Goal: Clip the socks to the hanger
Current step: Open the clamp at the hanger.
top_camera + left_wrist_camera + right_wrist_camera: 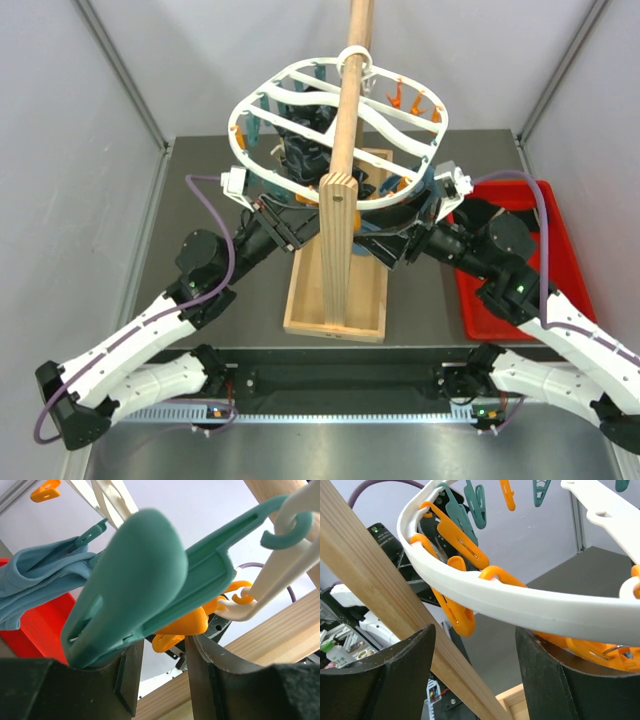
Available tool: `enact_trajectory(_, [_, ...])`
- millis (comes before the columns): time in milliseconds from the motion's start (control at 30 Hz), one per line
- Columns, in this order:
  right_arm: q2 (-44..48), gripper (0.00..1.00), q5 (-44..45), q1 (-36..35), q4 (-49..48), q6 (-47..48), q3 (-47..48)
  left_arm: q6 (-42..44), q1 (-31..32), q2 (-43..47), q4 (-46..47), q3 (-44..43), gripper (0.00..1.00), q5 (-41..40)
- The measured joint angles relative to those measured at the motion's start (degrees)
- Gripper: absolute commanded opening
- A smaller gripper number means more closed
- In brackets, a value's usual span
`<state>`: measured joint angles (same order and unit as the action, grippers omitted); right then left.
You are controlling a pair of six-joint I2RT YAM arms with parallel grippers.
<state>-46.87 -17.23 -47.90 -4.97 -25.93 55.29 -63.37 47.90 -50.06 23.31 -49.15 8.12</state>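
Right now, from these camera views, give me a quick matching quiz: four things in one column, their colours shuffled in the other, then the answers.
Things:
1. drying hanger
2. bin at the right of the top view
3. pole that the hanger hangs on
4. big clothespin filling the left wrist view

Colours:
A. teal
B. bare wood
C. red
D. white

Pairs: 1-D, 2-C, 3-B, 4-A.
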Motion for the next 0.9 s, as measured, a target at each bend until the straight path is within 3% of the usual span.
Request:
enact_trajectory(267, [-2.19,0.59,-0.44,0.0,-2.05,0.9,0.02,-0.04,0.0,-1.05,0.11,-0.7,0.43,0.02])
enact_trajectory(333, [-2.47,0.51,-0.7,0.0,-2.86,0.9,0.02,-0.04,-0.02,-1.18,0.07,-0.7,0.43,0.0])
enact_trajectory(500, [-2.51,0.44,-1.36,0.0,-5.01,0.87,0.02,-0.17,-0.02,-1.22,0.07,-0.7,0.43,0.0])
enact_trajectory(733, [-2.51,0.07,-2.12,-0.09,-6.34,1.27,0.02,-0.09,0.0,-1.22,0.09,-0.7,0.48,0.0])
enact_trajectory(800, [-2.56,0.01,-2.36,-0.13,-6.1,1.25,0.24,0.11,0.0,-1.22,0.26,-0.7,0.51,0.02])
enact_trajectory(900, [-2.73,0.0,-2.32,-0.17,-5.97,1.27,0.81,0.57,0.0,-1.6,1.11,-0.7,0.53,0.09])
